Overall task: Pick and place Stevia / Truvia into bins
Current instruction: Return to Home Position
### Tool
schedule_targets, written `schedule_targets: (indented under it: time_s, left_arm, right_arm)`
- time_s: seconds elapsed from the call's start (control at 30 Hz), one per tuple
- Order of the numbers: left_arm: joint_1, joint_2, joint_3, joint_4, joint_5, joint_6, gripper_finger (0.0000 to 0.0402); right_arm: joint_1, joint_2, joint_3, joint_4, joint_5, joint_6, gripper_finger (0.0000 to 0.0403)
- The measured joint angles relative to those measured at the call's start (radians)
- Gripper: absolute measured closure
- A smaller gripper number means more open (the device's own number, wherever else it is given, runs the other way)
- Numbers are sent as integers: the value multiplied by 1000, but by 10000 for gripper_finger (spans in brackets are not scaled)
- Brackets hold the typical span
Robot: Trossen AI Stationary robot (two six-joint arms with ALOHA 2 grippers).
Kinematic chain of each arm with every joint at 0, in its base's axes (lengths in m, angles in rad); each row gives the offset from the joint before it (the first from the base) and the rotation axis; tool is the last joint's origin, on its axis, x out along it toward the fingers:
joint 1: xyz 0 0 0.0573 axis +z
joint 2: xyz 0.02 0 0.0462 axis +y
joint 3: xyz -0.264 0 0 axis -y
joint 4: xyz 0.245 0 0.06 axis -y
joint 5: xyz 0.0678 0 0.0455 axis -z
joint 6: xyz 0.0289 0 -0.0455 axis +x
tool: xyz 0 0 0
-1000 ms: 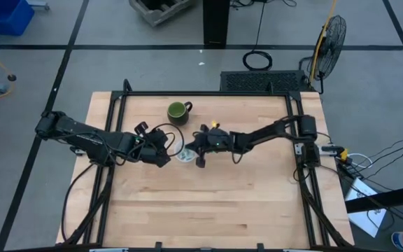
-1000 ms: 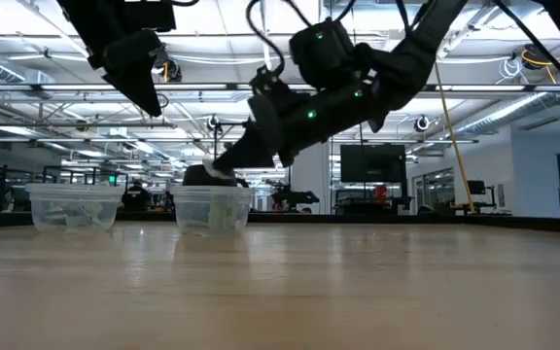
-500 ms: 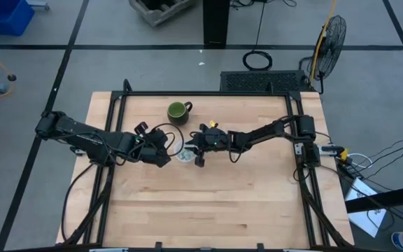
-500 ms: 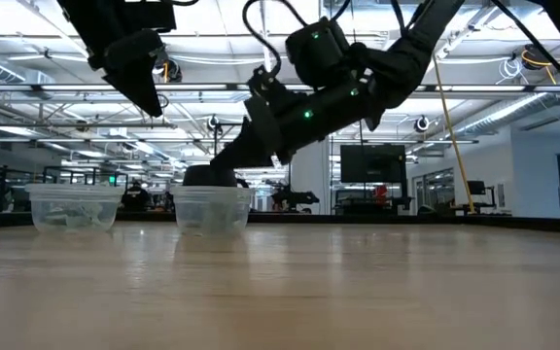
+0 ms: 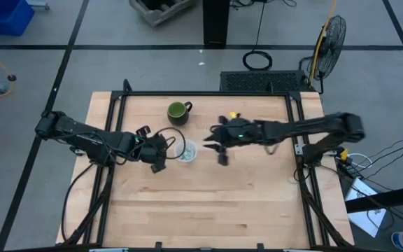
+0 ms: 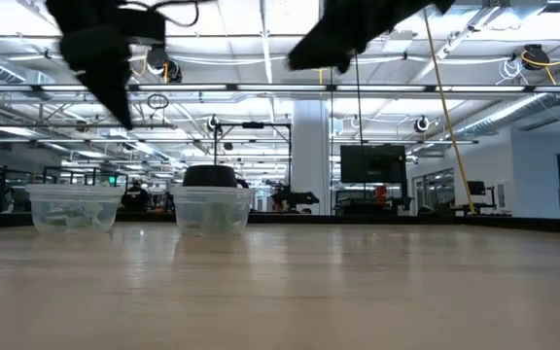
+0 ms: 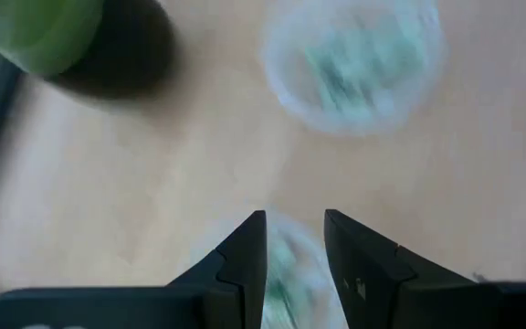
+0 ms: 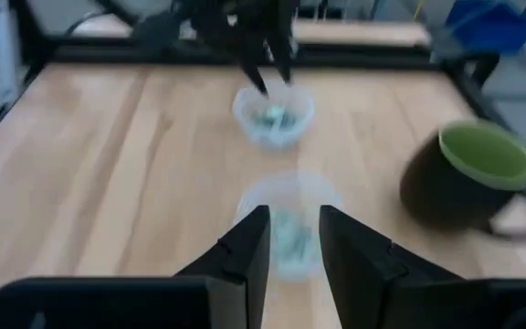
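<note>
Two clear plastic cups stand upright on the table, the left cup (image 6: 74,207) and the right cup (image 6: 212,207). Both hold pale green and white sachets (image 8: 272,117), seen through the walls. My left gripper (image 7: 295,228) hovers open above the left cup (image 7: 290,265), with the right cup (image 7: 354,59) beyond it. My right gripper (image 5: 219,145) is open and holds nothing. It hangs high, to the right of the right cup (image 5: 186,150), and looks down on that cup (image 8: 286,215). No loose sachets show on the table.
A dark green mug (image 5: 178,110) stands on its base toward the far edge, behind the cups. Black frame rails (image 5: 296,126) run along the table's left, right and far sides. Bare wood (image 5: 208,203) stretches from the cups to the near edge.
My right gripper has risen from the rim of the right cup, where its fingertips pointed down, and drawn back toward the table's right. My left gripper has shifted a little above the left cup. Both cups have stayed in place.
</note>
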Motion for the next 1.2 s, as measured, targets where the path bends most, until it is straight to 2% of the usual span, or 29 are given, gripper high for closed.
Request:
schedule_targets:
  time_s: [0.07,0.27,0.4,0.57,0.7,0.8,1.03,1.2]
  left_arm:
    - [-1,0,0,-54,66,-15,284]
    - [-2,0,0,-97,58,-97,284]
    - [0,0,0,-102,42,-137,284]
    - [9,-56,2,-245,-70,-252,284]
    - [-4,-179,2,-373,-93,-388,284]
    - [-32,-298,2,-408,-114,-416,284]
    - [-118,-584,1,-386,-292,-357,284]
    - [-172,-758,-43,-263,-372,-255,284]
  right_arm:
    - [13,-94,0,-142,0,40,310]
    - [52,-332,-4,-419,0,162,312]
    - [76,-458,-52,-424,0,271,313]
    - [94,-598,-132,-430,-2,305,310]
    - [105,-713,-227,-416,-2,326,310]
    - [105,-789,-318,-394,-1,326,312]
    - [105,-931,-530,-259,0,342,312]
    - [105,-1021,-610,-204,-1,339,312]
